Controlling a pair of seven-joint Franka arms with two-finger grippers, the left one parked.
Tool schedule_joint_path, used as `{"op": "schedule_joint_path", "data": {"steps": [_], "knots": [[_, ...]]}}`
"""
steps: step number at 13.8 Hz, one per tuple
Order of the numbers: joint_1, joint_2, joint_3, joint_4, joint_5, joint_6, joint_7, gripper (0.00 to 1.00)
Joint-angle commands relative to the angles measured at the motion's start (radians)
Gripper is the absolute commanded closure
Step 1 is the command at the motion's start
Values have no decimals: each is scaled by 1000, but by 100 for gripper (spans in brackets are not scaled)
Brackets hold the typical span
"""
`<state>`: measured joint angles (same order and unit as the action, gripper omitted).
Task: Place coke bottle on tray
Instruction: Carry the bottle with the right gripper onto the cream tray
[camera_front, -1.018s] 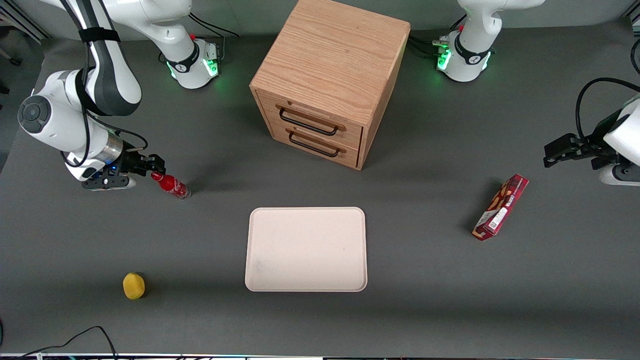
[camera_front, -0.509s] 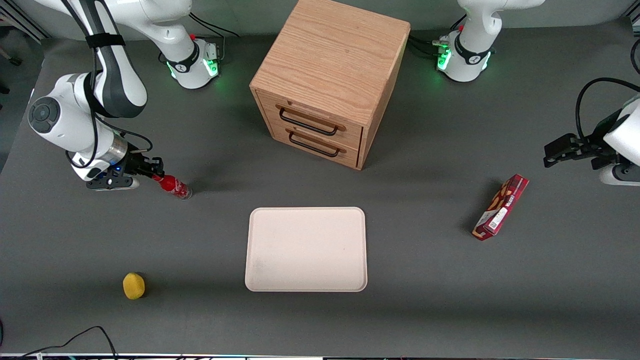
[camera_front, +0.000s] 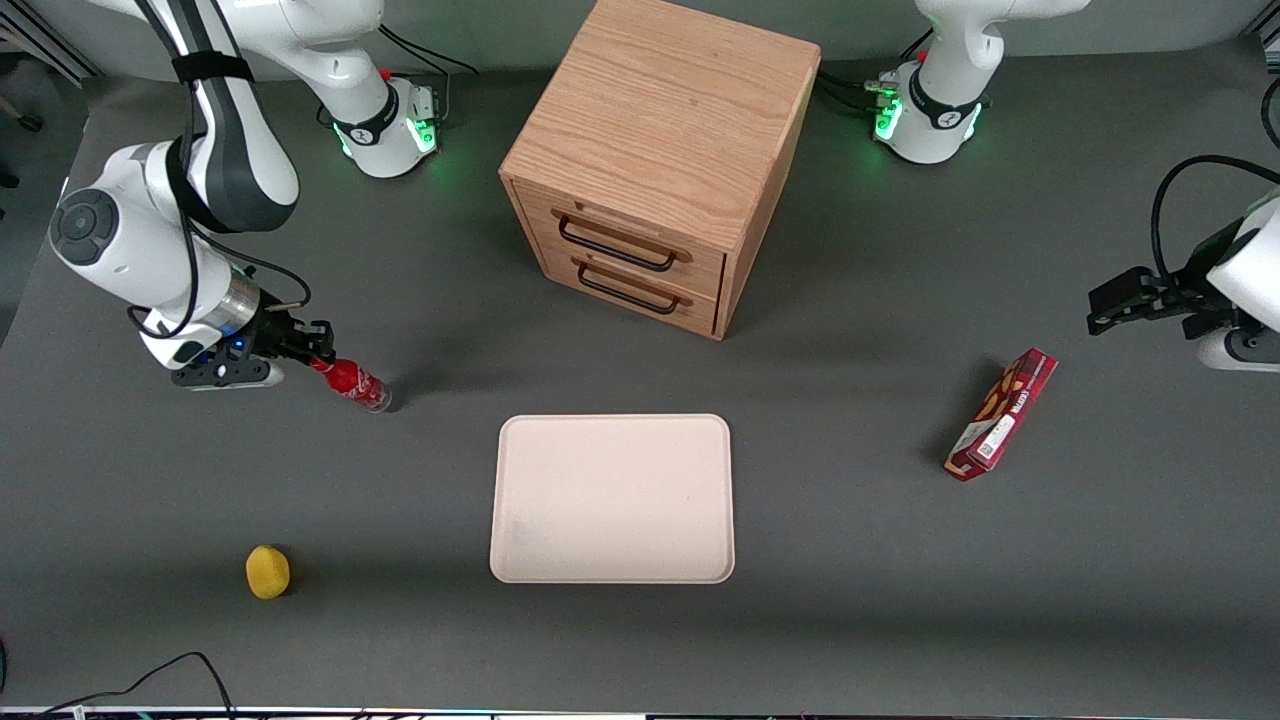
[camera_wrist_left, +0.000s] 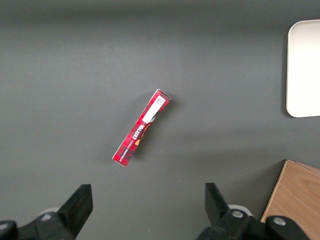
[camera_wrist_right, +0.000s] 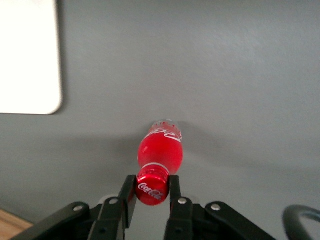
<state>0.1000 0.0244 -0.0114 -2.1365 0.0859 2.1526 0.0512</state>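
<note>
- The gripper (camera_front: 318, 357) stood near the working arm's end of the table (camera_front: 900, 620), roughly midway between the table's near and far edges. Its two fingers (camera_wrist_right: 127, 194) were pinched narrow against the red cap of the coke bottle (camera_front: 356, 383), one on each side, as the wrist view showed.
- The coke bottle (camera_wrist_right: 160, 155) appeared tilted, cap toward the gripper and clear base toward the tray. Whether the base touched the table or hung just above it, I could not tell. My judgement: the cap was chosen because it is the narrowest, firmest part and gives the fingers a round side to bear on.
- The tray (camera_front: 612, 498) lay flat near the middle of the table, closer to the near edge, in front of the wooden drawer cabinet (camera_front: 655, 160), with nothing on it. The bottle was well apart from it, off the tray corner nearest the working arm. One rounded tray corner (camera_wrist_right: 30, 60) showed in the wrist view.
- Step judged: grasp made, carry not yet done. The next move probably calls for a lift clear of the low rim, then a traverse over the tray.
- Risk, as I judged it: a hold on the cap alone lets the body swing or slip, so the bottle may topple on release.
- Also present: a yellow round object (camera_front: 267, 571) near the near edge at the working arm's end, and a red snack box (camera_front: 1001, 414) toward the parked arm's end. Neither lay between bottle and tray.
</note>
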Motion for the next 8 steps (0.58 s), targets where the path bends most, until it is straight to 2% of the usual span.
{"op": "schedule_joint_path", "data": {"steps": [1,6,8], "knots": [[7,141,54,284,20,-141,120,100],[12,359,165,593,14,-146,258,100],[73,454,174,723,12,-146,317,100]]}}
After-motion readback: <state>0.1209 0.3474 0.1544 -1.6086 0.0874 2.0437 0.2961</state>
